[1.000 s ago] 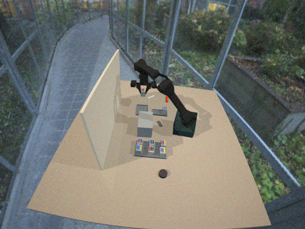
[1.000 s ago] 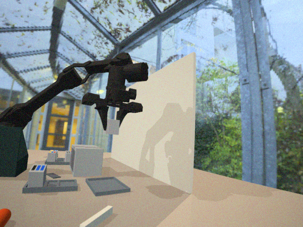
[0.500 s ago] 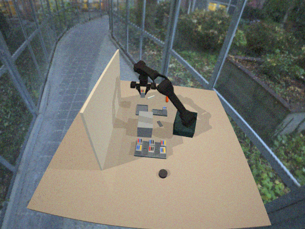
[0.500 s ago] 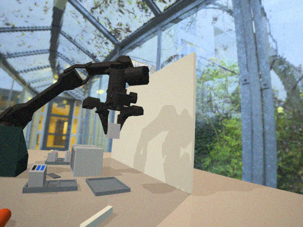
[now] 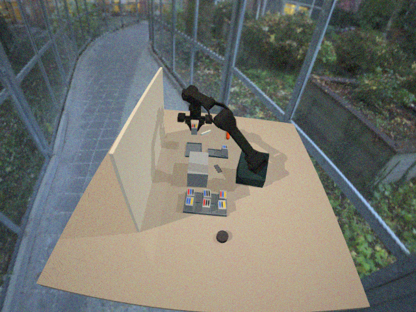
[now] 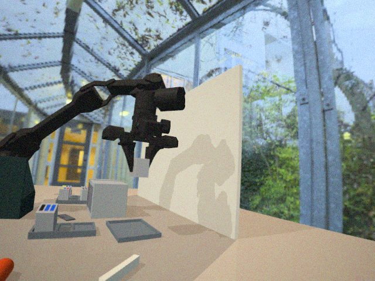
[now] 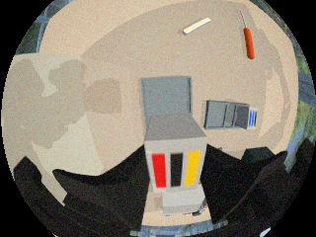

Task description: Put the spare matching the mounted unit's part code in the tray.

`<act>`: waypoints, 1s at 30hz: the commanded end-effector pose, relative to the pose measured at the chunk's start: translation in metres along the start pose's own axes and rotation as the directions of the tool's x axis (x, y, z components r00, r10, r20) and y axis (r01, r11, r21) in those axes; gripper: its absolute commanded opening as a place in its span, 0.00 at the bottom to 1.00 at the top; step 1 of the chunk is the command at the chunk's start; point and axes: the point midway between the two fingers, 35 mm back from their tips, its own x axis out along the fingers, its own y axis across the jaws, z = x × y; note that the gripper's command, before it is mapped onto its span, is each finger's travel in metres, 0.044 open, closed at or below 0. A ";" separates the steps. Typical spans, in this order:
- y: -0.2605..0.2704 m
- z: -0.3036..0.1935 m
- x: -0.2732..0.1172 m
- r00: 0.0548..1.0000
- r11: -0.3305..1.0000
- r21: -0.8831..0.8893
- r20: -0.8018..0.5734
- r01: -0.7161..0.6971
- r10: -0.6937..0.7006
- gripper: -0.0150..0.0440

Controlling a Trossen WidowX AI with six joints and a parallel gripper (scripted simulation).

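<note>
My gripper [image 5: 194, 130] [image 6: 140, 168] [image 7: 172, 144] is shut on a pale grey unit [image 5: 194, 125] [image 6: 141, 168] [image 7: 168, 144]. It holds the unit high above the table, beyond the tray in the top view. The unit's label shows red, black and yellow bars in the wrist view. The flat tray [image 5: 193, 148] [image 6: 133, 230] [image 7: 165, 94] is empty. A three-slot holder [image 5: 212, 153] [image 6: 75, 230] [image 7: 215, 115] carries one unit [image 5: 224, 147] [image 6: 45, 220] [image 7: 252, 118] with black and blue bars on top. A larger rack [image 5: 205, 212] holds several labelled units.
A large grey block [image 5: 197, 179] [image 6: 109, 199] stands between tray and rack. A tall panel [image 5: 141, 144] [image 6: 211, 120] stands at one side. A white stick [image 5: 205, 132] [image 6: 119, 268] [image 7: 197, 26], an orange-handled tool [image 5: 227, 135] [image 7: 249, 44], a dark plate [image 5: 218, 168] and a dark disc [image 5: 221, 236] lie around.
</note>
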 end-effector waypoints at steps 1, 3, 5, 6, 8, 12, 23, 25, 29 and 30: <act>0.001 0.000 0.004 1.000 1.000 0.007 -0.003 -0.004 0.004 0.25; 0.001 0.000 0.005 1.000 1.000 0.007 -0.003 -0.004 0.004 0.25; 0.001 0.001 0.007 1.000 1.000 0.007 -0.003 -0.004 0.004 0.25; 0.001 0.001 0.008 1.000 1.000 0.007 -0.003 -0.004 0.004 0.25; 0.001 0.001 0.010 1.000 1.000 0.007 -0.003 -0.004 0.004 0.25; 0.002 0.001 0.014 1.000 1.000 0.007 -0.003 -0.004 0.004 0.25; 0.003 0.002 0.023 1.000 1.000 0.007 -0.002 -0.004 0.004 0.25; 0.003 0.002 0.025 1.000 1.000 0.007 -0.002 -0.004 0.004 0.25; 0.003 0.002 0.029 1.000 1.000 0.007 -0.002 -0.004 0.004 0.25; 0.003 0.002 0.030 1.000 1.000 0.007 -0.002 -0.004 0.004 0.25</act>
